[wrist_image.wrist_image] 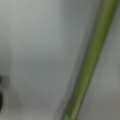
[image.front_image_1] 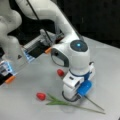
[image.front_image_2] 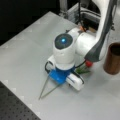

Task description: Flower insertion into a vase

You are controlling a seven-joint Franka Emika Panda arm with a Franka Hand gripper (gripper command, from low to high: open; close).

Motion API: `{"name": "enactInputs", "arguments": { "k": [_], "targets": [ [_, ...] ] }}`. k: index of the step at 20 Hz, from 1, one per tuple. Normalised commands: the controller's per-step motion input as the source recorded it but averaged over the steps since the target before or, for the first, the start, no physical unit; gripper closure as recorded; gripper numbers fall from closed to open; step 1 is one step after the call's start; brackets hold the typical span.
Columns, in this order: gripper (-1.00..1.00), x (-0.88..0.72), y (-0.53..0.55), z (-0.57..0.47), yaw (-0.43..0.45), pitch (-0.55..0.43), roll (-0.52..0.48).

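Two red tulips lie on the grey table. In a front view, one flower head lies at the left, its green stem running right past long leaves. The second head lies just behind the arm, and its stem comes out from under the hand. My gripper is pressed low over these stems, its fingertips hidden beneath the white hand. The wrist view is filled by one green stem running diagonally, very close. The brown vase stands upright at a front view's right, apart from the gripper.
A dark tray with orange-tipped fittings sits behind the arm at a front view's left. A black perforated board borders the table at a front view's bottom left. Both stem ends reach toward that corner.
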Motion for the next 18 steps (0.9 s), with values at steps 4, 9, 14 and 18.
{"name": "enactInputs", "arguments": {
  "k": [4,9,14,18],
  "targets": [
    [1.0,0.11,0.04,0.01,0.02,0.024,-0.116],
    [1.0,0.09,0.05,0.0,0.02,0.025,-0.12],
    [1.0,0.04,0.05,-0.01,0.027,0.029,-0.137],
    [1.0,-0.03,0.02,0.03,0.032,0.053,-0.152]
  ]
}}
